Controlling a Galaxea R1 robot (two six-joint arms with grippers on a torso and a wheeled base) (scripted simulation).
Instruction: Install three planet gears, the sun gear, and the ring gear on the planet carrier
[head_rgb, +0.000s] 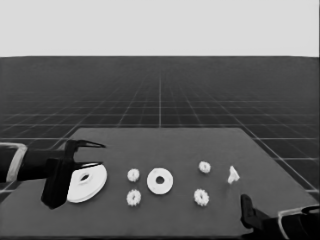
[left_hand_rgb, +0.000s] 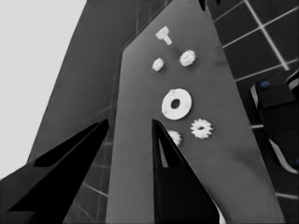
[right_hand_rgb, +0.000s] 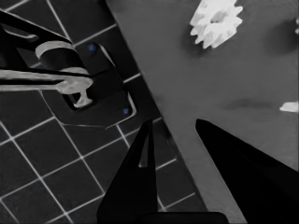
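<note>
The left gripper (head_rgb: 95, 154) is waiting with fingers apart over the table's (head_rgb: 165, 220) left end, the larger round part (head_rgb: 88, 183), wide, flat and white, lying just under it, not held. Beyond it, the smaller round part (head_rgb: 160, 180), a thick white disc, is sitting mid-table amid four small white toothed gears (head_rgb: 133, 175). The right gripper (right_hand_rgb: 175, 135), fingers apart, is idling at the near right corner, one gear (head_rgb: 201, 197) nearest it; I judge this arm likelier to fetch it. Open dark table surrounds each part.
</note>
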